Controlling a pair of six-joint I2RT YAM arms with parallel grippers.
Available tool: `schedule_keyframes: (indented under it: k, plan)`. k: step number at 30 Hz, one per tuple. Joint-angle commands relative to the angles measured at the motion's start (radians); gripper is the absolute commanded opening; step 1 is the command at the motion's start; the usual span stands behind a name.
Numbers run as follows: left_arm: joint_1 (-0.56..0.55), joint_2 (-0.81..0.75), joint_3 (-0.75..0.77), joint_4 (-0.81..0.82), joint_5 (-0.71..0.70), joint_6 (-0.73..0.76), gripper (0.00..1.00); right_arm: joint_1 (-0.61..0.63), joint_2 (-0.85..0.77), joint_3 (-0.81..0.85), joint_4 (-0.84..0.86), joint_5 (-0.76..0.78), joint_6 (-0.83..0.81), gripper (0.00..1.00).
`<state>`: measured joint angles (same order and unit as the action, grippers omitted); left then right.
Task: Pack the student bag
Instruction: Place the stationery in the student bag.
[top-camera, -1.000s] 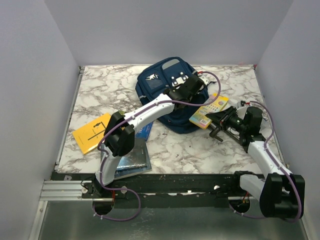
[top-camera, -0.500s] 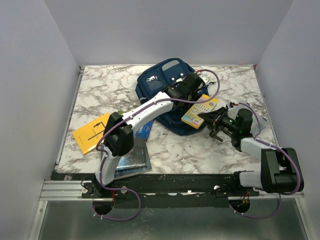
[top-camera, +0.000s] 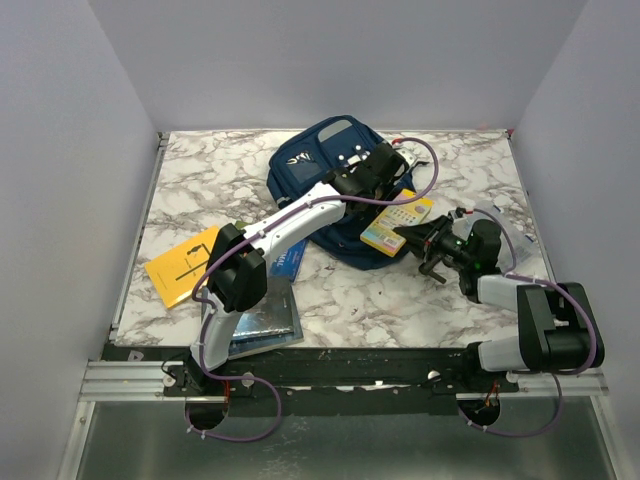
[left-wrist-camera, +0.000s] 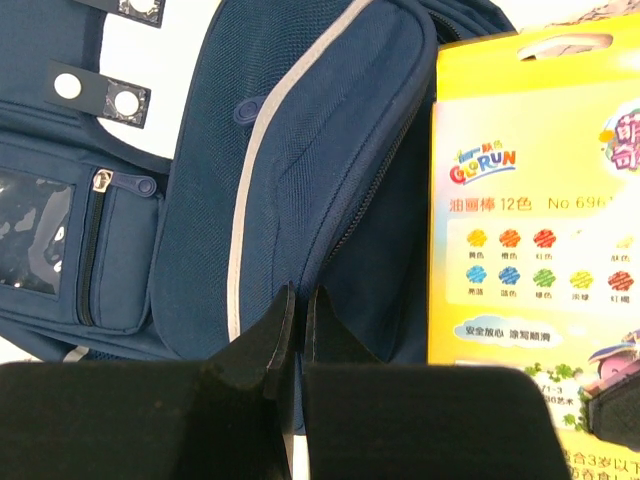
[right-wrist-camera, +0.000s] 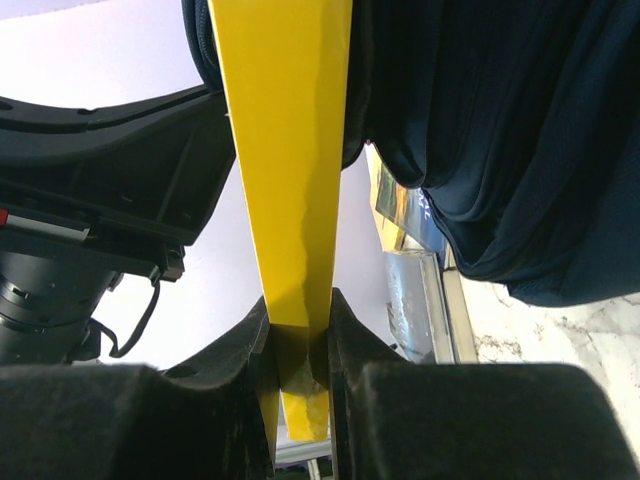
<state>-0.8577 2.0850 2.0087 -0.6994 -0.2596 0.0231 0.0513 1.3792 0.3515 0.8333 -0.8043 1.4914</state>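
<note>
The student bag (top-camera: 312, 172), navy with grey stripes, lies at the back middle of the table. My left gripper (top-camera: 372, 170) rests on its right side, jaws shut with a pinch of the bag's (left-wrist-camera: 300, 150) fabric between the tips (left-wrist-camera: 298, 300). A flat yellow crayon box (top-camera: 393, 222) hangs just right of the bag, with my right gripper (top-camera: 412, 237) shut on its near end. The right wrist view shows the box (right-wrist-camera: 285, 150) edge-on, clamped between the pads (right-wrist-camera: 298, 310), and dark bag cloth (right-wrist-camera: 500, 130) hanging beside it. The box's printed face (left-wrist-camera: 530, 250) fills the right of the left wrist view.
A yellow book (top-camera: 183, 263) lies at the left of the marble table (top-camera: 200, 190). A blue book (top-camera: 290, 262) and a silvery-covered book (top-camera: 262, 322) sit under my left arm near the front edge. Grey walls close in three sides.
My right gripper has carried the crayon box left, up against the bag's right side. The left gripper and the bag's right side have shifted slightly left.
</note>
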Motion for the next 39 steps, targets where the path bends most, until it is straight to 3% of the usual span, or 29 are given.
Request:
schedule_keyframes:
  k: [1, 7, 14, 19, 30, 39]
  plan:
    - [-0.002, -0.056, 0.061, 0.028, 0.028, -0.009, 0.0, 0.012, -0.077, -0.014, -0.078, -0.016, -0.05, 0.21]
    - [-0.001, -0.052, 0.064, 0.027, 0.038, -0.013, 0.0, 0.012, -0.112, 0.016, -0.205, -0.003, -0.121, 0.21]
    - [-0.003, -0.067, 0.058, 0.023, 0.072, -0.018, 0.0, 0.015, 0.01, 0.058, -0.04, 0.014, -0.05, 0.21]
    - [-0.012, -0.074, 0.05, 0.023, 0.081, -0.018, 0.0, 0.034, 0.109, 0.145, -0.019, 0.04, -0.06, 0.21]
    - [-0.021, -0.084, 0.055, 0.025, 0.1, -0.018, 0.0, 0.126, 0.307, 0.309, -0.045, 0.211, -0.125, 0.21]
    - [-0.024, -0.094, 0.057, 0.024, 0.118, -0.018, 0.0, 0.209, 0.383, 0.353, 0.004, 0.377, -0.187, 0.25]
